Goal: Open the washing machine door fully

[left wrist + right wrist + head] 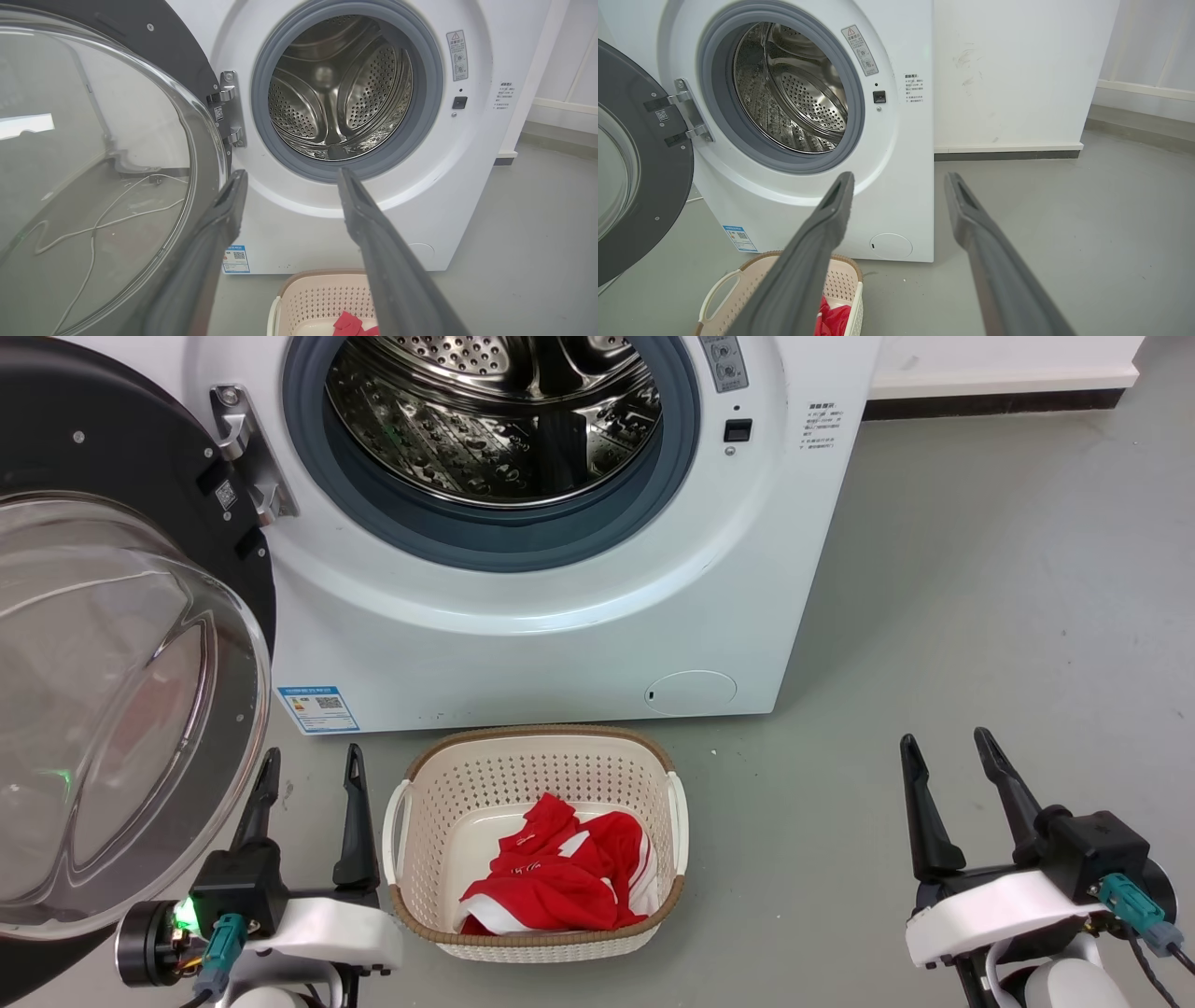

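Left tool (312, 756): fingers spread, nothing between them, low, just beside the lower rim of the washing machine door (131, 691); contact not evident. Right tool (945, 739): fingers likewise spread and empty, over bare floor (980, 569), well apart from the machine.

Door stands swung out on its hinge (247, 453) to the robot's left, glass bowl bulging toward the head camera. Drum mouth (495, 420) fully exposed, nothing across it. Basket (541, 735) with a red garment (560, 873) sits on the floor before the machine.

Judgement: the opening is essentially done. Whether the hinge has any travel left cannot be told; at most a small outward push remains.
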Controlling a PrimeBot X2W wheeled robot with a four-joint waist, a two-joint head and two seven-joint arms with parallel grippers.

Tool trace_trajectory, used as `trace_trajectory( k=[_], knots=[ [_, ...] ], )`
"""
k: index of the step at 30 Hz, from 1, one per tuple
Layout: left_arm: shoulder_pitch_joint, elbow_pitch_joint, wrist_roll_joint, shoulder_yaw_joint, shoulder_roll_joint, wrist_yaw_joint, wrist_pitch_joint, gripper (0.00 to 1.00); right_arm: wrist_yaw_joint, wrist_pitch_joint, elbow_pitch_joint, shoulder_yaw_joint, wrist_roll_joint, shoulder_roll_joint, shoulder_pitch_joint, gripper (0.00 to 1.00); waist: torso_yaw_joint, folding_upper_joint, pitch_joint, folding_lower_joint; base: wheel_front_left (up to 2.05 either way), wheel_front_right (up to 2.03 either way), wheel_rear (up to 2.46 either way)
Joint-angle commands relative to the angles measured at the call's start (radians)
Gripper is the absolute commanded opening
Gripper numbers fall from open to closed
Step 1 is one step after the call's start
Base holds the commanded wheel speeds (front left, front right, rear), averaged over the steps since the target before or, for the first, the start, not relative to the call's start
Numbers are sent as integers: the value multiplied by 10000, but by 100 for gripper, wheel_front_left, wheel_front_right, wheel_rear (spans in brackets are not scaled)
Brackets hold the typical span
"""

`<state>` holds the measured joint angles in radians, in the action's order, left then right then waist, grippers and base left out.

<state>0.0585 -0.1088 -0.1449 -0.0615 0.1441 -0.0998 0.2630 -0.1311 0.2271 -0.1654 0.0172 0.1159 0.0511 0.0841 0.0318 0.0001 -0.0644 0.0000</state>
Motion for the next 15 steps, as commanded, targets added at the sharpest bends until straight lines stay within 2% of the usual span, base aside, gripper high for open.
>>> trace_trajectory(
  k=[1,12,13,15],
  knots=[
    [-134,18,27,24,-53,22,22,100,7,26,-27,15,19,-19,136,100,4,-1,8,0,0,0,0],
    [35,5,97,93,-138,177,23,100,7,36,1,-37,31,-19,112,100,-74,-1,-31,0,0,0,0],
    [-75,-37,23,66,-110,167,-2,0,0,3,-31,-26,13,0,-19,0,-73,-1,-30,0,0,0,0],
    [-92,-198,-112,97,-135,195,-57,0,-2,-15,-118,-8,126,-2,-95,0,-75,-1,-25,0,0,0,0]
  ],
)
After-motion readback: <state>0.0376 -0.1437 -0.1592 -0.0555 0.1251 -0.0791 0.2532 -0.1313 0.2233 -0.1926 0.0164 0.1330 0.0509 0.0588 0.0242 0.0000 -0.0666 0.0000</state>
